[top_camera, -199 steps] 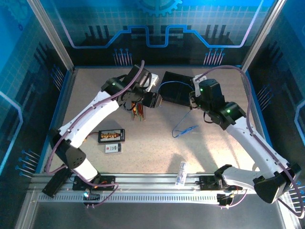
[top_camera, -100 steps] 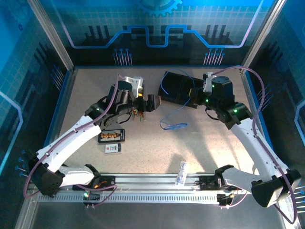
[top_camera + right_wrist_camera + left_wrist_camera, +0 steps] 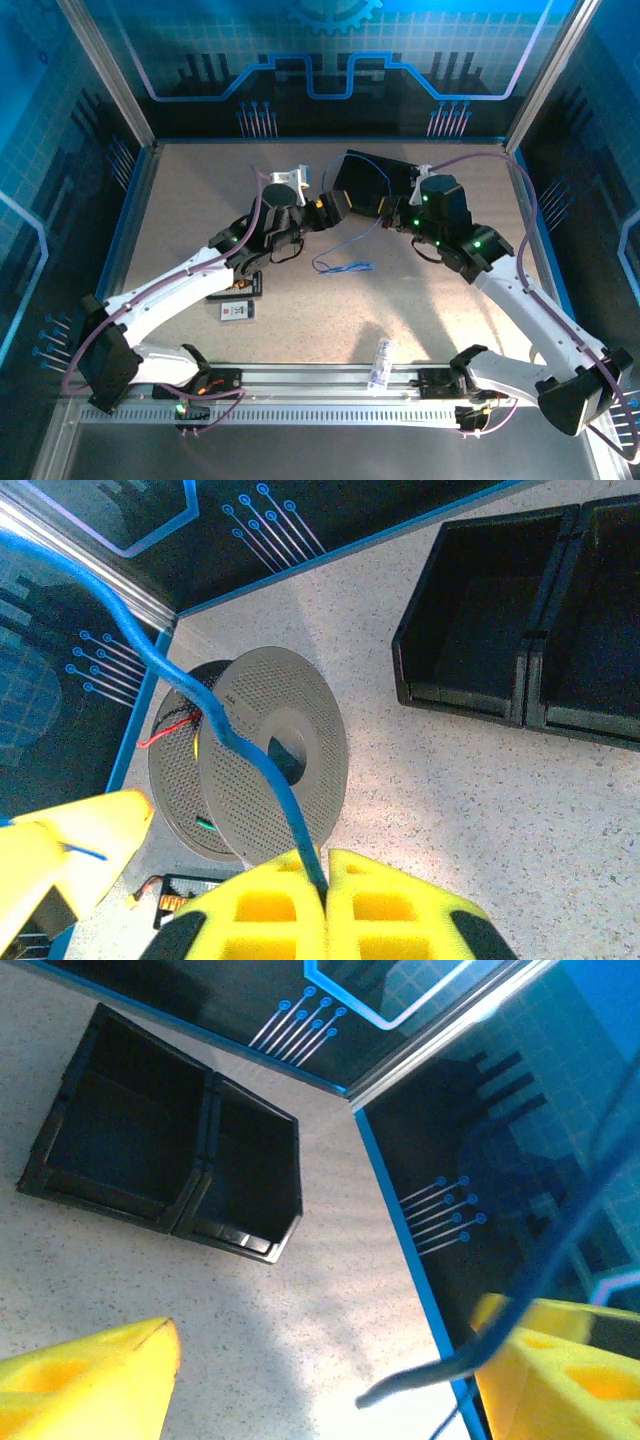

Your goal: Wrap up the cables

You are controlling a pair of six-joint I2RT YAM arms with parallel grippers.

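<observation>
The right gripper [image 3: 325, 868] is pinching the blue cable [image 3: 243, 748]. Its yellow jaws are pressing flat together, and the strand is coming out of the seam between them. From that pinch the cable is running forward and off toward the left arm's side, rising as it goes. Its long axis is therefore lying roughly along the line from the right jaws to the left gripper [image 3: 325, 1355].

In the overhead view the right gripper [image 3: 400, 214] and left gripper [image 3: 326, 207] are standing near each other. A slack tail of the blue cable [image 3: 342, 268] is drooping onto the bench [image 3: 200, 200] on the near side of both jaws, lying there in a loose loop.

The left jaws are standing spread, with bare bench showing in the gap and nothing gripped. A blurred dark strand, most likely the same blue cable [image 3: 440, 1368], is crossing just in front of one finger [image 3: 560, 1370]. I cannot tell whether it is touching.

Ahead of the right jaws a grey spool [image 3: 275, 770] is standing on edge, directly under the cable's line, with a red wire [image 3: 165, 736] trailing from its core. The black bins [image 3: 500, 630] are sitting off to the right jaws' other side.

The coming move is probably turning on laying that raised stretch around the spool. The right arm is holding the end, and the left jaws are nearer the free stretch.
</observation>
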